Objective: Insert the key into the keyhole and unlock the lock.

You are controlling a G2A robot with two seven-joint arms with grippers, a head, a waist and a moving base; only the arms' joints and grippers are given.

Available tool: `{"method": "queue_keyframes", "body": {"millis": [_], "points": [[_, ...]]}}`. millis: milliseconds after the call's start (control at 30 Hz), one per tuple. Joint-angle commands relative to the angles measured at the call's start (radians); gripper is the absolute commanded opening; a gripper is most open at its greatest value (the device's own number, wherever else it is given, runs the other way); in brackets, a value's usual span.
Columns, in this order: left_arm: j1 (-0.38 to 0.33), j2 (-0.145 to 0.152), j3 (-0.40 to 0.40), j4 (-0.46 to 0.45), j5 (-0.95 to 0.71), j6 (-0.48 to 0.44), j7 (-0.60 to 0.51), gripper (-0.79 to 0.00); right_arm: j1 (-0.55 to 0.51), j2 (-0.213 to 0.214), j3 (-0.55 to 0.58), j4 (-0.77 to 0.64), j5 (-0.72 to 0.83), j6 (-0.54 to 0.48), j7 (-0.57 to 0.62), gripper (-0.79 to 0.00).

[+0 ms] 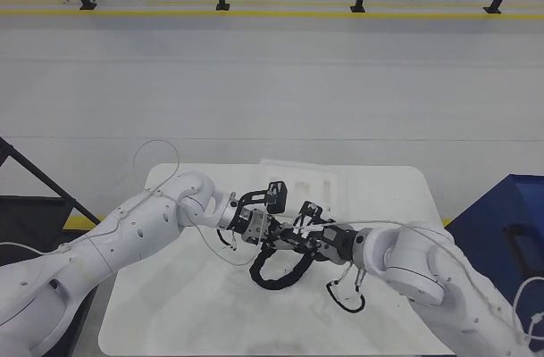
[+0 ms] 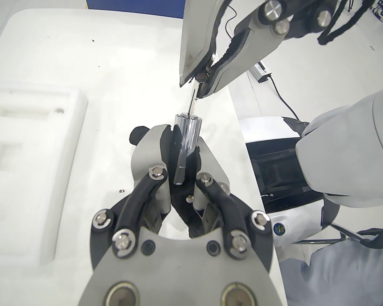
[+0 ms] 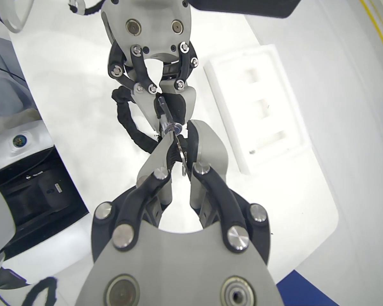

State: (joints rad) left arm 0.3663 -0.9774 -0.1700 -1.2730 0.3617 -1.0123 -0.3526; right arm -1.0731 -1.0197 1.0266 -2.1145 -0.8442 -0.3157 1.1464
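Two grips meet just below the top view's middle, above the white tabletop. My left pincer is clenched around the chrome cylinder lock. My right pincer pinches the key, whose blade tip touches the lock's end face.

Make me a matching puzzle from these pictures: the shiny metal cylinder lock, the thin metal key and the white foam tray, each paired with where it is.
1. shiny metal cylinder lock
2. thin metal key
3. white foam tray

A. lying on the white table
B. clamped in the right gripper
C. clamped in the left gripper

Pairs: 1-C, 2-B, 3-A
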Motion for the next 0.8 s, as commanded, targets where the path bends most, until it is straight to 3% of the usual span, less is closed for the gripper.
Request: {"method": "queue_keyframes", "body": {"millis": [0,367,633,700,733,767], "points": [[-0.001,0.000,0.000,0.000,0.004,0.000,0.003,-0.785,0.002,-0.001,0.003,0.007,0.026,0.023,0.002,-0.785],[-0.003,0.001,0.000,-0.012,0.039,0.000,0.021,-0.785,0.003,-0.012,0.031,0.060,0.224,0.208,-0.001,-0.785],[-0.004,0.004,0.000,-0.021,0.083,0.000,0.052,-0.785,-0.008,-0.014,0.054,0.078,0.283,0.292,-0.026,-0.785],[-0.005,0.006,0.000,-0.024,0.103,0.000,0.073,-0.785,-0.010,-0.013,0.059,0.078,0.281,0.298,-0.029,-0.483],[-0.004,0.007,0.000,-0.022,0.113,0.000,0.084,-0.785,-0.011,-0.013,0.062,0.076,0.280,0.298,-0.031,0.000],[-0.005,0.009,0.000,-0.022,0.127,0.000,0.093,-0.785,-0.013,-0.012,0.066,0.076,0.278,0.301,-0.034,0.000]]}}
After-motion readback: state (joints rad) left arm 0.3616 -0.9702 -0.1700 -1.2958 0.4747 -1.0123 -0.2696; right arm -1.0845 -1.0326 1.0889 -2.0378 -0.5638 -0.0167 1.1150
